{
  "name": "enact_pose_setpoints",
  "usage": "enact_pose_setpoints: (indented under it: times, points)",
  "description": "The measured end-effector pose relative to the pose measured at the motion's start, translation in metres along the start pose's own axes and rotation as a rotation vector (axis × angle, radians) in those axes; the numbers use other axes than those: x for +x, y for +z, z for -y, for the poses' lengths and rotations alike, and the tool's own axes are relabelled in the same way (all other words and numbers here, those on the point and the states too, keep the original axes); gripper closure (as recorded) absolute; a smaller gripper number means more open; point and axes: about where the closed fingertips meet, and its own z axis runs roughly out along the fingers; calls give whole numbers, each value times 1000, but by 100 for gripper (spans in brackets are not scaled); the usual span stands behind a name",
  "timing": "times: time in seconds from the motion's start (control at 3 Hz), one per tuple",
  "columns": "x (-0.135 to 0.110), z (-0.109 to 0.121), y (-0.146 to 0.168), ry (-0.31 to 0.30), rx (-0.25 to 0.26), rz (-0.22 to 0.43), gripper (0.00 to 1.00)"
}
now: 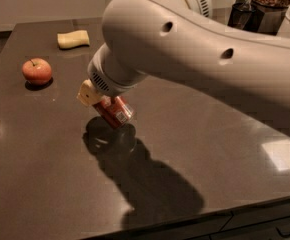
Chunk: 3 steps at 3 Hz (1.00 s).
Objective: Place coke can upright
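Across the dark table (pixel 45 179) my arm (pixel 195 49) reaches low, hiding most of my claw (pixel 99 99). The claw pinches the coke can (pixel 115 112), tilted just above the surface (its shadow sits right below), so I judge it needs righting before release. Its upper end is hidden. Well apart lie an apple (pixel 36 70) and a yellow sponge (pixel 73 38).

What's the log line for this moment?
gripper: over table, gripping coke can | coke can: tilted, not upright | apple: apart
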Motion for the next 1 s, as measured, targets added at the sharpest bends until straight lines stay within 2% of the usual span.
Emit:
enact_pose_setpoints:
  times: [0.33,0.67,1.0]
  points:
    - [1,0,1,-39,-48,75,100]
    - [3,1,-6,-48,-73,201,100]
    - [-1,3,-9,-45,-62,300,100]
